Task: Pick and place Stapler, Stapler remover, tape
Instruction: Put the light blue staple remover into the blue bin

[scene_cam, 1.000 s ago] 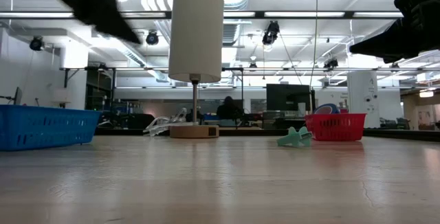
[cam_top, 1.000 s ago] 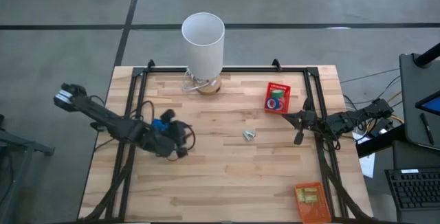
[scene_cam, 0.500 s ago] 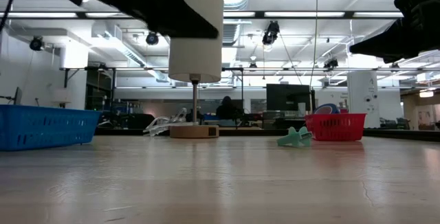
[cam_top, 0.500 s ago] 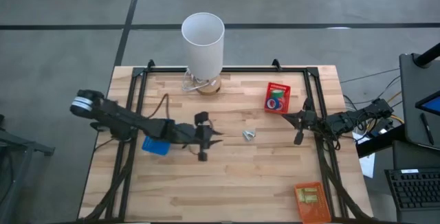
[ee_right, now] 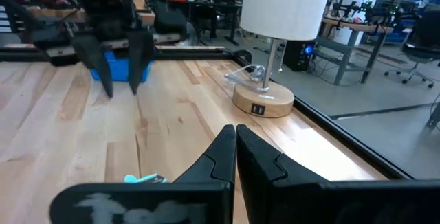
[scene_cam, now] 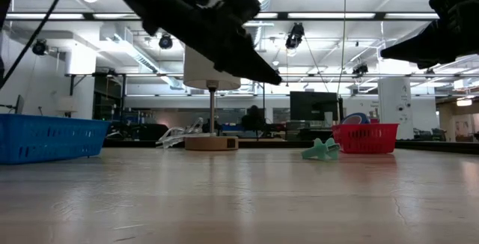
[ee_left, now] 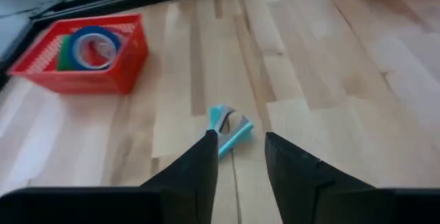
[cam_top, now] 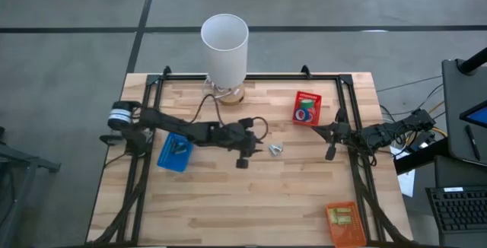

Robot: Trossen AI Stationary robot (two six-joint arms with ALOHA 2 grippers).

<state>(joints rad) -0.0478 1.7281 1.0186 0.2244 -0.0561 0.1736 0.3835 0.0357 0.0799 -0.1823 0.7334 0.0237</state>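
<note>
The teal stapler remover [cam_top: 275,149] [ee_left: 227,129] lies flat on the wooden table near its middle. My left gripper [cam_top: 243,155] [ee_left: 240,139] is open and hovers just left of the remover, above it, touching nothing. Tape rolls [ee_left: 88,45] sit inside the red bin [cam_top: 307,107], a blue one beside a green one. A small grey thing [cam_top: 179,148] lies in the blue bin [cam_top: 174,154]; I cannot tell what it is. My right gripper [cam_top: 330,149] [ee_right: 235,148] is shut and waits by the table's right edge.
A white-shaded lamp [cam_top: 224,46] stands at the table's far edge on a round wooden base [ee_right: 262,98]. An orange bin [cam_top: 342,224] sits at the near right corner. A black frame [cam_top: 148,126] runs along the table's edges. Bare wood lies near the remover.
My left arm has swung from above the blue bin toward the table's right, stretching out across the middle until its gripper hangs close to the stapler remover. The blue bin now shows uncovered behind it. The right arm has kept still.
</note>
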